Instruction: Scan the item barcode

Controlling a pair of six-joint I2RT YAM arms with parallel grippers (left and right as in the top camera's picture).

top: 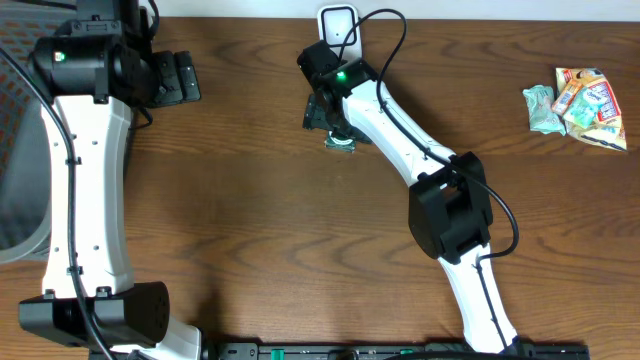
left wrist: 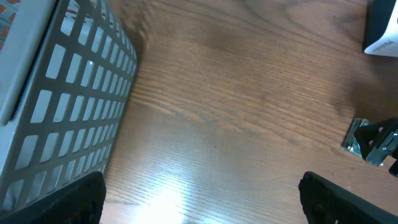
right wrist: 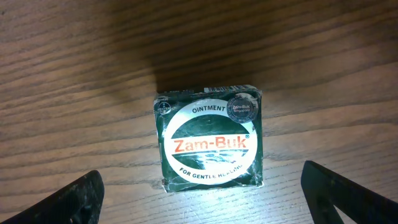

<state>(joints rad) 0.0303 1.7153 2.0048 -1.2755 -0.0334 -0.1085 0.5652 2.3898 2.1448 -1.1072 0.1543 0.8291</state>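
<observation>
The item is a small green Zam-Buk ointment box (right wrist: 208, 140), wrapped in clear film, lying label-up on the wooden table. My right gripper (right wrist: 205, 199) hovers just above it, open, with its dark fingertips (right wrist: 74, 202) wide on either side and not touching it. In the overhead view the box (top: 342, 144) peeks out from under the right gripper (top: 328, 115). A white scanner (top: 338, 22) stands at the table's far edge, just behind them. My left gripper (top: 185, 77) is open and empty at the far left, over bare wood (left wrist: 202, 199).
A grey lattice basket (left wrist: 62, 93) stands at the table's left side, close to the left arm. Several snack packets (top: 580, 105) lie at the far right. The scanner's white body (left wrist: 382, 28) shows in the left wrist view's upper right corner.
</observation>
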